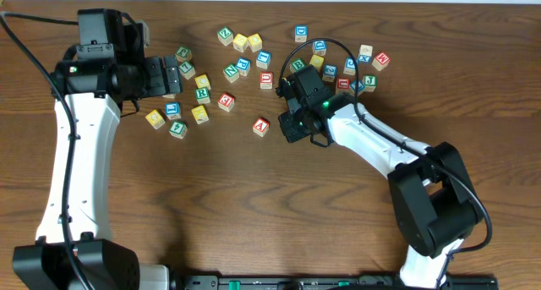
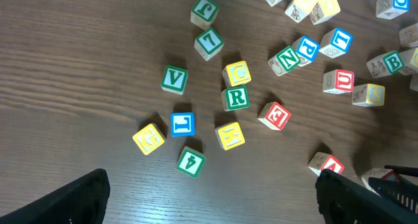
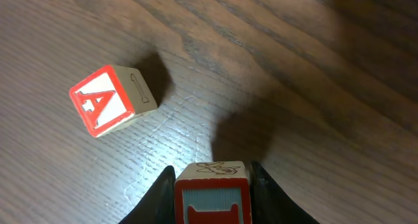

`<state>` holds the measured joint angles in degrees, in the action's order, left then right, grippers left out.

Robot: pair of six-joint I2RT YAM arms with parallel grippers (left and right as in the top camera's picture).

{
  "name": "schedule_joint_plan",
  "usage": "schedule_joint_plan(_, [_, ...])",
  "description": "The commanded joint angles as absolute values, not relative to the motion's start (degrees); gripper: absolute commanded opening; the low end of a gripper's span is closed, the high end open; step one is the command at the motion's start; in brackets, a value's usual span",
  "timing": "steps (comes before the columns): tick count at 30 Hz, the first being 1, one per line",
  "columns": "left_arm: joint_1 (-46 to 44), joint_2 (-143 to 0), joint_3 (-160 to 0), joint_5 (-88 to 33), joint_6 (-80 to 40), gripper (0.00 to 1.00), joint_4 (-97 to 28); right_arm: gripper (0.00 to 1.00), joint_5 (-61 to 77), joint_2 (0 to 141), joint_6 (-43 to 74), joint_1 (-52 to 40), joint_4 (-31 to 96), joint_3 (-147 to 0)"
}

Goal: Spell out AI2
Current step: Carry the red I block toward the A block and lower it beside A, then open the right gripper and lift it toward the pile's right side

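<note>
The red "A" cube (image 1: 261,127) lies on the table; it also shows in the right wrist view (image 3: 111,100) and the left wrist view (image 2: 330,164). My right gripper (image 1: 292,121) is just right of it, shut on a red-framed cube with a red "I" (image 3: 212,196), held a little above the wood. My left gripper (image 1: 172,77) is open and empty over the left cluster; its fingers frame bare wood in the left wrist view (image 2: 212,204). Several blue-lettered cubes lie at the back, and I cannot tell which is the "2".
A left cluster holds a green "4" cube (image 2: 190,160), a blue "L" cube (image 2: 183,123), a green "R" cube (image 2: 236,98) and yellow cubes. A scattered cluster (image 1: 338,66) lies behind my right gripper. Bare wood stretches across the front (image 1: 254,214).
</note>
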<state>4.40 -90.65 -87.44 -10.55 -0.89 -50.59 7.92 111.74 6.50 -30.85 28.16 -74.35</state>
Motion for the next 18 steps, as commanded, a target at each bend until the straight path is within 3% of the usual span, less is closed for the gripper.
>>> schedule_joint_plan(1, [4.45,-90.65,-87.31,-10.41,-0.97,0.99,-50.65,0.33,7.66,113.16,5.45,-31.18,27.57,-74.41])
schedule_joint_plan(4, [4.43,-90.65,-87.31,-10.44,-0.97,1.0,-50.65,0.42,7.64,113.16,5.06,-31.18,27.38,-74.39])
schedule_joint_plan(18, [4.43,-90.65,-87.31,-10.44,-0.97,1.0,-50.63,0.44,9.23,112.66,4.6,-30.28,33.19,-80.42])
